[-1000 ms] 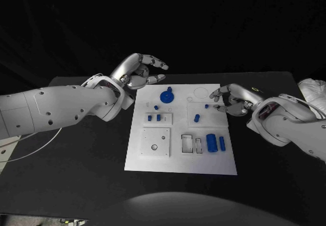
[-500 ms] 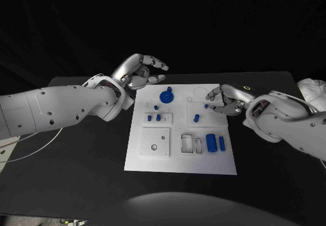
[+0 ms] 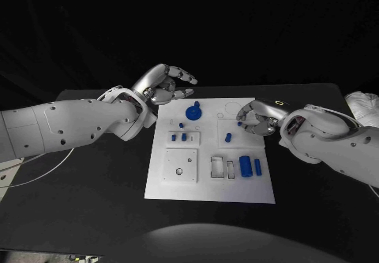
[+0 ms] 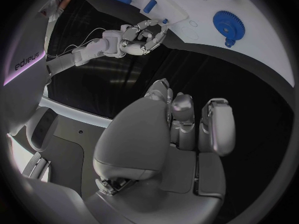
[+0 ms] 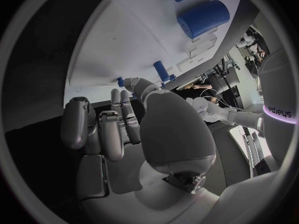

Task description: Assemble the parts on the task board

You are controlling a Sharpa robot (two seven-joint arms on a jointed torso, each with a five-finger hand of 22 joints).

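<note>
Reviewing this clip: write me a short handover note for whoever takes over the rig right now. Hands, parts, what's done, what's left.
Left hand: raised beyond the far left corner of the task board, fingers curled, holding nothing.
Right hand: at the board's far right edge, fingertips close to a small blue peg; a grip cannot be confirmed.
Parts: blue gear at the far middle; three small blue pieces on the left; a blue peg mid-board; two blue cylinders near right.
Done: nothing plainly finished.
Left: seat the loose pieces; the rectangular slots beside the cylinders look unfilled.

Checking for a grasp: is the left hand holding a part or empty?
Empty: the left hand hovers off the task board, fingers curled on nothing.
</note>
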